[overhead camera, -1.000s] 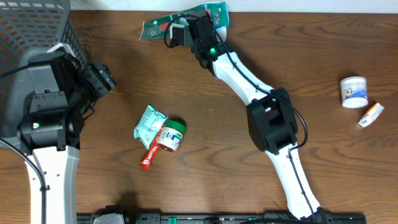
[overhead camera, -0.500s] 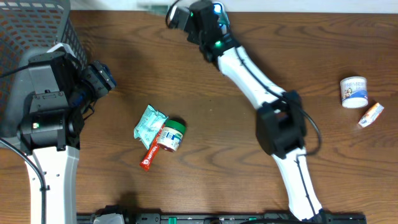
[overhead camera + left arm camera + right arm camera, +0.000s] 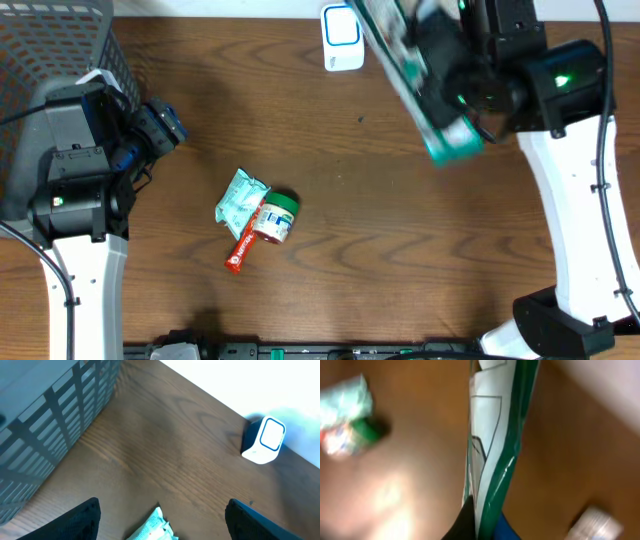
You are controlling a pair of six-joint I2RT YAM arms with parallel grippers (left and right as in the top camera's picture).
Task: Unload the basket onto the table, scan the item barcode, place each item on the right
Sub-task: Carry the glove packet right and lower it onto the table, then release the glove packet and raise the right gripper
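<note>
Right hand (image 3: 479,526) clamped tight on the green-and-white packet (image 3: 408,70), tilted above the bench (image 3: 360,260) near the white scanner (image 3: 341,38); left hand (image 3: 168,125) gapes wide, empty.

Open table (image 3: 400,250) between basket (image 3: 50,40), scanner (image 3: 341,38), item pile (image 3: 257,222)

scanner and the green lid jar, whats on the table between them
Nothing. The overhead view shows only bare wood of the table between the scanner and the green-lidded jar.
</note>
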